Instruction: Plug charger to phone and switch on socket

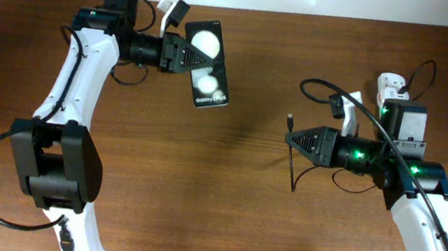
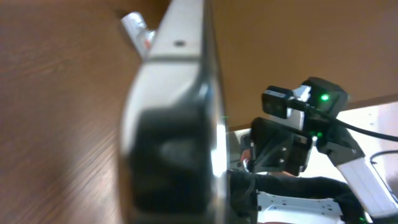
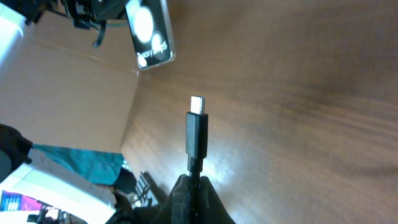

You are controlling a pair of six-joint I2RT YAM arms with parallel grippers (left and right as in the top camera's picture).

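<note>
The phone (image 1: 210, 79), a black slab with two white glare spots and small white text at its near end, is lifted off the table at the back left. My left gripper (image 1: 187, 53) is shut on its middle. In the left wrist view the phone (image 2: 177, 124) shows edge-on and blurred. My right gripper (image 1: 292, 139) is shut on the charger (image 1: 292, 164) just behind its plug, whose tip (image 3: 197, 103) points to the back, well short of the phone. The thin black cable hangs below the jaws. The white socket (image 1: 390, 84) lies at the back right.
The brown wooden table (image 1: 222, 211) stretches between both arms. A black lead (image 1: 423, 74) loops off the socket beside the right arm's camera mount (image 1: 404, 122). The right arm (image 2: 298, 130) shows beyond the phone's edge in the left wrist view.
</note>
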